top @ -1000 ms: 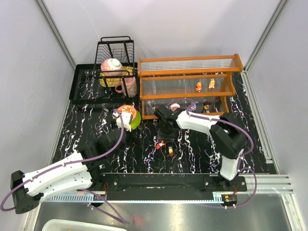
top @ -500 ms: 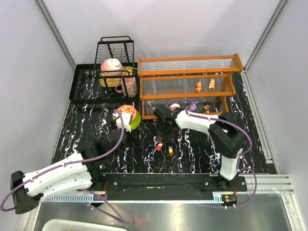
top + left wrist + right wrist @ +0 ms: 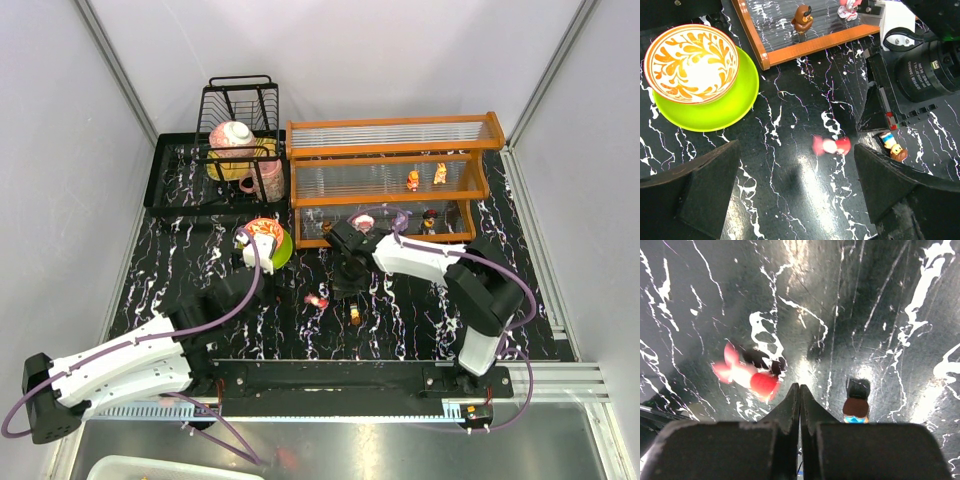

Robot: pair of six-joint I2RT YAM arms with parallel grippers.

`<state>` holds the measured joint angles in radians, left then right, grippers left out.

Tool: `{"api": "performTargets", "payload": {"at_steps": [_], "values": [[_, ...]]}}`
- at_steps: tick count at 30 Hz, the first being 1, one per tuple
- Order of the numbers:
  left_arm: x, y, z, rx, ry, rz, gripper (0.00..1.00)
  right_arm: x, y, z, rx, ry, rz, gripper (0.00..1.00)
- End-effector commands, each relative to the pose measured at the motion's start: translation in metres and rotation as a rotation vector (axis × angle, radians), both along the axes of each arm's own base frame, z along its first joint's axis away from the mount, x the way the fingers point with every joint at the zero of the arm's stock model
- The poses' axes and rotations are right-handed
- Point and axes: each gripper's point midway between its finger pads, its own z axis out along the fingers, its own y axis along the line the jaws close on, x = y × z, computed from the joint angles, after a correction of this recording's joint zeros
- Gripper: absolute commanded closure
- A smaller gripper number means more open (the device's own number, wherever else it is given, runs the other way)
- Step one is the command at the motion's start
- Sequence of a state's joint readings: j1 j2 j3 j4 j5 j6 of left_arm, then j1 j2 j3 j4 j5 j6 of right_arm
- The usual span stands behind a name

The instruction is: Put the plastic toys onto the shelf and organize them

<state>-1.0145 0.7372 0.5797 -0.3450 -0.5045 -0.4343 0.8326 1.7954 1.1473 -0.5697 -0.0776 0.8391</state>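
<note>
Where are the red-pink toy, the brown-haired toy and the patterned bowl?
Red-and-pink plastic toy point(image 3: 762, 382): right wrist view, red body.
Brown-haired plastic toy point(image 3: 856, 407): right wrist view, head.
Orange-patterned white bowl point(image 3: 670, 60): left wrist view, inner wall.

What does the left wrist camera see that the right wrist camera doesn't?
Left wrist only: the bowl on its green plate, the shelf edge with a brown figurine, and the open left gripper. Right wrist only: the right gripper shut with nothing in it. Both: the red toy and a second toy lying on the table.
</note>
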Motion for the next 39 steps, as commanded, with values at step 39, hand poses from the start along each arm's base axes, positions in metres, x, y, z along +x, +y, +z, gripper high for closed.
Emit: {"api": "performTargets", "payload": {"at_steps": [39], "values": [[0.02,-0.034,-0.08,-0.451,0.516,0.0,0.26,0.006,0.024,0.062,0.247,-0.243,0.182,0.69]]}}
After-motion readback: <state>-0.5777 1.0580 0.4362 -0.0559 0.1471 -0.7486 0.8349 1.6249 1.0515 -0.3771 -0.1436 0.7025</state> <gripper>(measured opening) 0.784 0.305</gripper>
